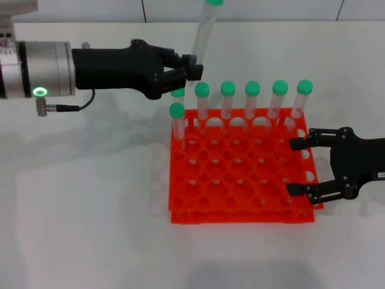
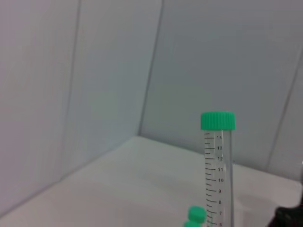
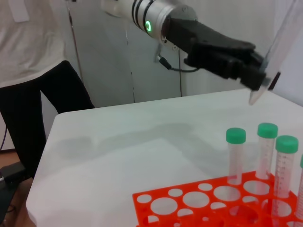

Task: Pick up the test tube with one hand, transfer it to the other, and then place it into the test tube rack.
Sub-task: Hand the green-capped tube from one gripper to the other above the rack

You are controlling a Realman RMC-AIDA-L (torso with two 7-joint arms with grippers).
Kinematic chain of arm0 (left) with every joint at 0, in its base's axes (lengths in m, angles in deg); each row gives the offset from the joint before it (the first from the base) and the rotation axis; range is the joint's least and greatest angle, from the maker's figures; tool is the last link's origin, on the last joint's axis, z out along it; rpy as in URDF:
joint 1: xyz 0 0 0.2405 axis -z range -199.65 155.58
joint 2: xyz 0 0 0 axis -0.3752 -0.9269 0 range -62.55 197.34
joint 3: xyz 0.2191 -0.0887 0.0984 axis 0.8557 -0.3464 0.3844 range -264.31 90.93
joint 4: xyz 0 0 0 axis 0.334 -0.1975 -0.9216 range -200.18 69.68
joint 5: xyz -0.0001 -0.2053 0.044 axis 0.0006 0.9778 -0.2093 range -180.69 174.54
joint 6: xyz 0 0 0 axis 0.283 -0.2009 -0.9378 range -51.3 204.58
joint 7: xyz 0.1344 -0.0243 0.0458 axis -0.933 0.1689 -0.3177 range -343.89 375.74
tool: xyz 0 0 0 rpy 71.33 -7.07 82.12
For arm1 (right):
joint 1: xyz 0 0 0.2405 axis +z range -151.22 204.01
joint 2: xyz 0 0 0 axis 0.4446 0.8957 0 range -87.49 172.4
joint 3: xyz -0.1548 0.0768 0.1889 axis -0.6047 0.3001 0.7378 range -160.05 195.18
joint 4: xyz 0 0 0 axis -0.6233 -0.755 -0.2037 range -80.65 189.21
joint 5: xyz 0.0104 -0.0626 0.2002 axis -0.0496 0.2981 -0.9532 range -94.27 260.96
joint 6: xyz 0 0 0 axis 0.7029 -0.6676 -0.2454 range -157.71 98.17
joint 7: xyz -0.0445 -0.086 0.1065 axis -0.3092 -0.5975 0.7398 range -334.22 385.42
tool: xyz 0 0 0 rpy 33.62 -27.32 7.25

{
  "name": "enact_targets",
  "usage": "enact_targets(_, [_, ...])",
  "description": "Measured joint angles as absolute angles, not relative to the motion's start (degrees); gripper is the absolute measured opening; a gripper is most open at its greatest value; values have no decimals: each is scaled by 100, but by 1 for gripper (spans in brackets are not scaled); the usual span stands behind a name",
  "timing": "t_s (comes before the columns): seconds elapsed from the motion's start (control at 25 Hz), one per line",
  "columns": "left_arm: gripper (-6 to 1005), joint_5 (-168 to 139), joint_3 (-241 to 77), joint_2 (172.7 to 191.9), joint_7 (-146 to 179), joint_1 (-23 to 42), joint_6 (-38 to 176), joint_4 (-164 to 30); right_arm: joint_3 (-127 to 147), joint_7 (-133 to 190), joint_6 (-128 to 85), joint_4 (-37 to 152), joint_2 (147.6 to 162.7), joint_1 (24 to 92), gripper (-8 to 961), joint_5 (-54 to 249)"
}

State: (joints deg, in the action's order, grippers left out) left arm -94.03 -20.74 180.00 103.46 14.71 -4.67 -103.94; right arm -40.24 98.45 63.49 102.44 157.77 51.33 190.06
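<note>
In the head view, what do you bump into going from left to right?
Left gripper holding the test tube → test tube rack → right gripper, jaws open.

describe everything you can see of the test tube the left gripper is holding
The test tube is a slim clear plastic tube with a round green ribbed cap and printed graduation marks with numbers. The left gripper pinches it near its tapered lower end, so it stands nearly upright, cap upward, leaning slightly. It hangs in the air behind the test tube rack, touching only the fingers. It looks empty.
</note>
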Motion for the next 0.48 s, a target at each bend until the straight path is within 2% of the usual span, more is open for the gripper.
enact_targets(0.08, [223,-9605,-2074,17932,10471,1649,-516,-10276,-4015,9833,6349,10244,15777,5118,869,18968])
enact_targets(0.24, [226,-10066,-2072,17916,10682,1868,-514,-10306,-3977,9793,6347,10244,15777,5100,869,18950])
enact_targets(0.48, [231,-10612,-2037,18030,10650,2086,-535,-10300,-3974,9786,6338,10236,15776,5100,868,18950])
